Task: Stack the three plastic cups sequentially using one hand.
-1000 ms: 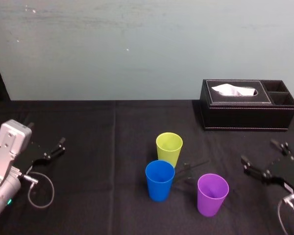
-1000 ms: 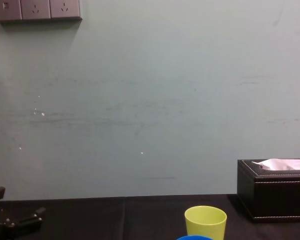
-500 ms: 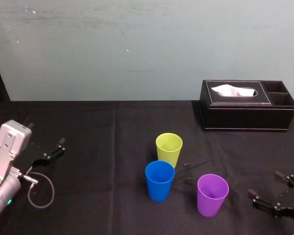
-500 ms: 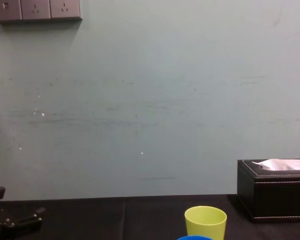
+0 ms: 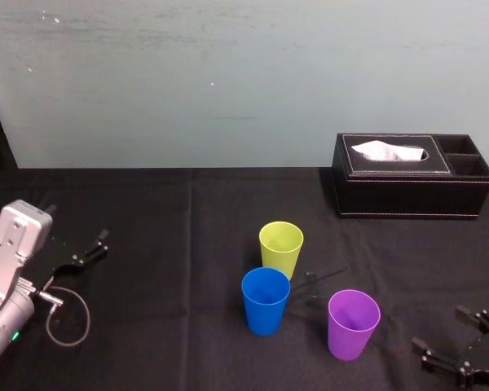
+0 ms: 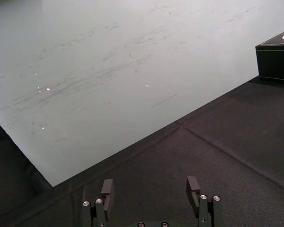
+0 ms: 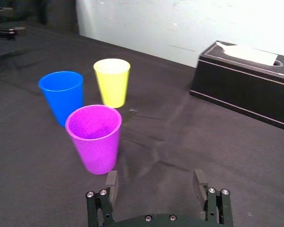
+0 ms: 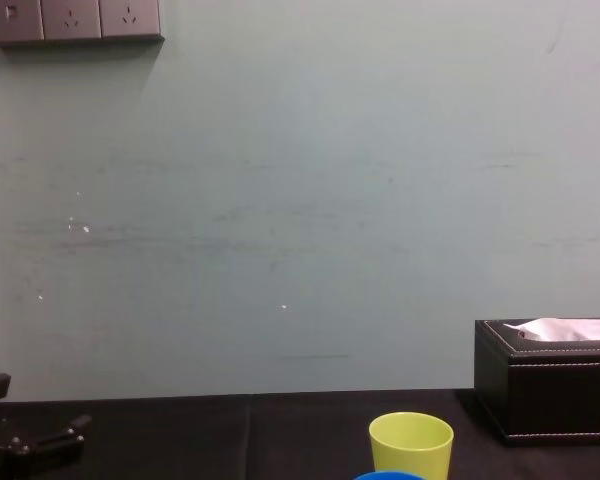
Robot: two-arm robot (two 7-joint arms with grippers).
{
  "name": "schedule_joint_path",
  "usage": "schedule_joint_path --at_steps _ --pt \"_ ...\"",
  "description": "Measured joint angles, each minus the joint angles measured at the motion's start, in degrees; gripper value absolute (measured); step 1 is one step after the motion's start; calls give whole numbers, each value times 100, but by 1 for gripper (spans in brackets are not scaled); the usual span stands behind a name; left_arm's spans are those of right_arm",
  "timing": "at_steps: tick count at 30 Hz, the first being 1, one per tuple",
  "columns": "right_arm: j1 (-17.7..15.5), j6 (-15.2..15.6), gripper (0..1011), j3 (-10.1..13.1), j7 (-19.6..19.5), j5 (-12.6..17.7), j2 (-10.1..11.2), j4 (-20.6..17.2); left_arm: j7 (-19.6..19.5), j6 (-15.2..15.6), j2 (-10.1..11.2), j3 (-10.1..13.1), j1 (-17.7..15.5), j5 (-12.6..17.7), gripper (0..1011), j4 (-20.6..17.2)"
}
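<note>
Three plastic cups stand upright and apart on the black cloth: a yellow-green cup (image 5: 281,244) farthest back, a blue cup (image 5: 266,300) just in front of it, and a purple cup (image 5: 353,323) to the right. My right gripper (image 5: 438,327) is open and empty, low over the cloth to the right of the purple cup. In the right wrist view, that gripper (image 7: 155,176) faces the purple cup (image 7: 94,137), with the blue cup (image 7: 62,94) and the yellow-green cup (image 7: 112,80) behind. My left gripper (image 5: 90,248) rests open at the far left, nothing between its fingers.
A black leather tissue box (image 5: 411,175) sits at the back right, near the wall. A cable loop (image 5: 65,314) lies beside the left arm. Bare black cloth (image 5: 171,244) stretches between the left arm and the cups. The chest view catches the yellow-green cup (image 8: 411,445) and the box (image 8: 545,385).
My right gripper has drawn back toward the table's near edge, staying open to the right of the purple cup. The cups and the left arm have not moved.
</note>
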Motion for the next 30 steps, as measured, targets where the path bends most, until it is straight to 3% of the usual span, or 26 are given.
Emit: schedule_joint_path --at_steps 14,24,30 --pt "-19 -179 1004 -103 400 -296 -77 -7 0 0 0 0 0 0 1000 0" --pt "311 -256 1004 -507 514 -797 -395 192 0 0 0 0 0 0 1001 0" --pt "441 -232 1004 -598 485 -993 -593 282 0 0 0 0 0 0 1000 0"
